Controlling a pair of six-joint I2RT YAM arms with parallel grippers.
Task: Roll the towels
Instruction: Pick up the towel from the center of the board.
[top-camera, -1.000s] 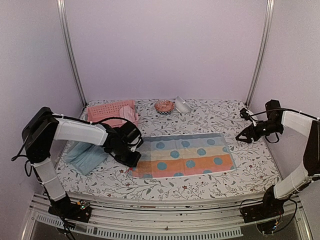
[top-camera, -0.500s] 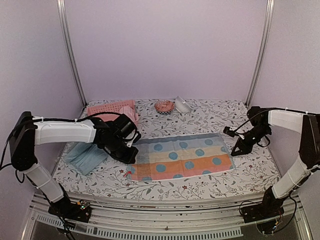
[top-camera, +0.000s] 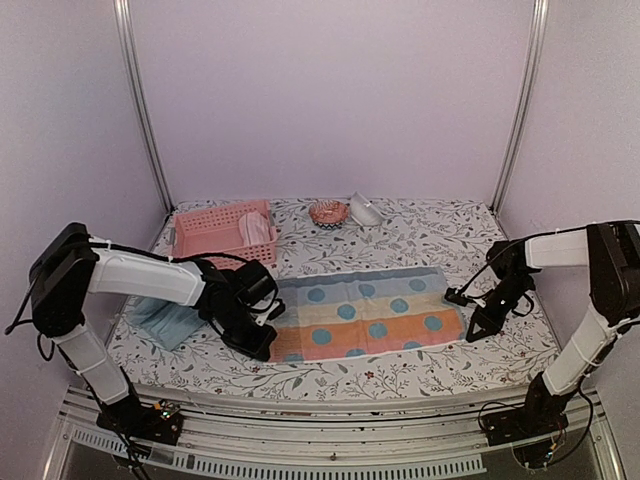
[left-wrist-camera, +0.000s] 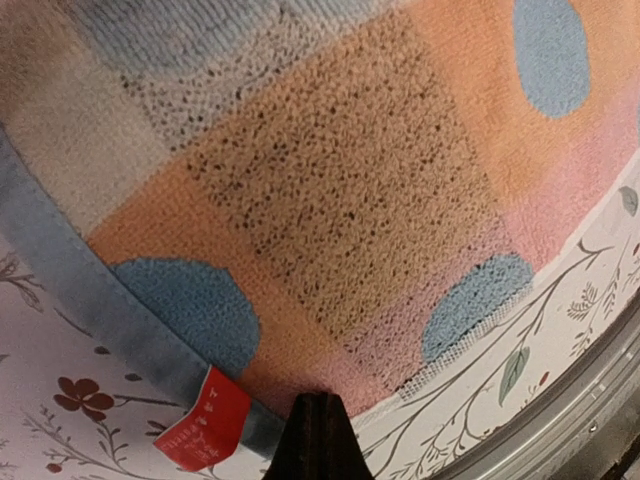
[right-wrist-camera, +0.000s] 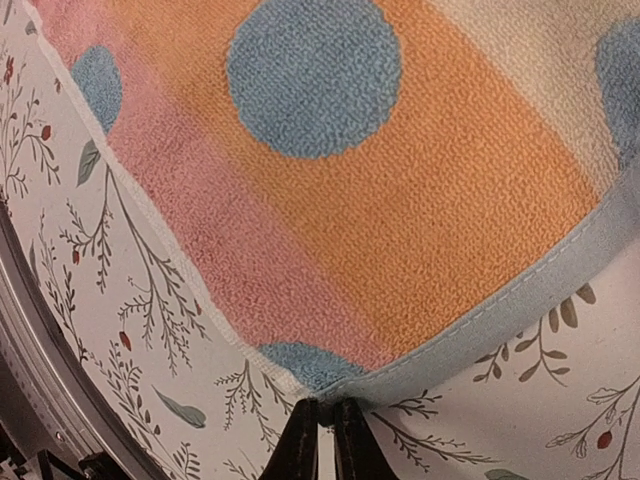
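Setup | left gripper (top-camera: 262, 350), fingers together, sits at near-left corner of patterned towel (top-camera: 365, 322); right gripper (top-camera: 472, 335) narrowly pinches near-right corner | likely to pull the towel flat towards the near side, then let go

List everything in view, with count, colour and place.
dotted towel: one, orange, cream and blue, spread flat mid-table
teal towel: one, pale teal, bunched at left
basket: one, pink, far left
pink towel: one, pale pink, in basket
bowl: one, orange-patterned, far centre
white object: one, beside bowl
table cover: one, white floral
left pincer: black, shut on dotted towel's near-left corner
right pincer: black, shut on its near-right corner
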